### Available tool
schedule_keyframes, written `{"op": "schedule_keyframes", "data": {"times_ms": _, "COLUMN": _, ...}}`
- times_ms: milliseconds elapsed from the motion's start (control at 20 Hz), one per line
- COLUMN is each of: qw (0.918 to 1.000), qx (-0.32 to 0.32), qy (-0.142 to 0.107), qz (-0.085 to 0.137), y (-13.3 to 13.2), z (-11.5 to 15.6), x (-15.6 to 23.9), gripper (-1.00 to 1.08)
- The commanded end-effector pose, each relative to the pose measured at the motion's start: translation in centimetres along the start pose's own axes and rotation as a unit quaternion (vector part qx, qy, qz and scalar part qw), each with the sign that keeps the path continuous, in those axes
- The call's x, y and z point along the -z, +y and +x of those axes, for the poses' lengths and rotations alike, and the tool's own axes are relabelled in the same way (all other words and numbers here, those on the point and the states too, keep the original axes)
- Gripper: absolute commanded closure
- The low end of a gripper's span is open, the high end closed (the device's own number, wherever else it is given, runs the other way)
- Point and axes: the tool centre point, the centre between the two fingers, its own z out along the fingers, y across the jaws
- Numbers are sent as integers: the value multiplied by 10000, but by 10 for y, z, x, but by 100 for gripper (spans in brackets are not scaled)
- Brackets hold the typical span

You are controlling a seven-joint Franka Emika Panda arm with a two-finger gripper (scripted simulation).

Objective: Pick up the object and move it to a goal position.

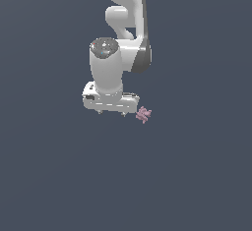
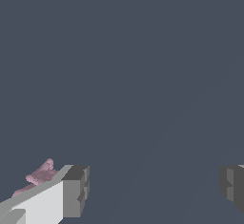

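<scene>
Exterior view: white Panda arm [image 1: 123,23] comes down from the top edge over a plain dark grey-blue floor [image 1: 197,176]. Gripper [image 1: 111,112] sits low at the end of the arm, its wide white body seen from above w/ two small finger stubs poking out underneath. The object [image 1: 143,114], tiny, pale pink, jagged w/ small protrusions, lies on the floor just beside the gripper body's end toward the exterior view's right, not under it and not between the fingers. Can't tell from here if it touches the gripper housing.

Wrist view: gripper [image 2: 152,187] jaws stand wide apart, big stretch of bare floor between them, nothing held. One finger [image 2: 71,192] shows a white side and grey pad; the other grey pad [image 2: 232,184] is cut off at the frame edge. The object [image 2: 39,176] shows only in part, peeking out behind the outer side of the white finger, outside the gap. Its lower part is hidden by that finger.
</scene>
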Motion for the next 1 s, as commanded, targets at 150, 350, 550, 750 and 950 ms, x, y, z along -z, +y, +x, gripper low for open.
{"op": "schedule_keyframes", "data": {"times_ms": 150, "qw": 10000, "qx": -47, "qy": 10, "qz": -14, "y": 7, "z": 1, "x": 0, "gripper": -92}}
{"op": "schedule_keyframes", "data": {"times_ms": 350, "qw": 9998, "qx": -201, "qy": 44, "qz": -68, "y": 31, "z": 6, "x": -1, "gripper": -92}}
{"op": "schedule_keyframes", "data": {"times_ms": 550, "qw": 9997, "qx": -229, "qy": 53, "qz": -85, "y": 39, "z": 7, "x": 0, "gripper": -92}}
{"op": "schedule_keyframes", "data": {"times_ms": 750, "qw": 9996, "qx": -251, "qy": 51, "qz": -77, "y": 34, "z": 6, "x": -1, "gripper": -92}}
{"op": "schedule_keyframes", "data": {"times_ms": 950, "qw": 9993, "qx": -356, "qy": 54, "qz": -67, "y": 27, "z": 4, "x": -4, "gripper": -92}}
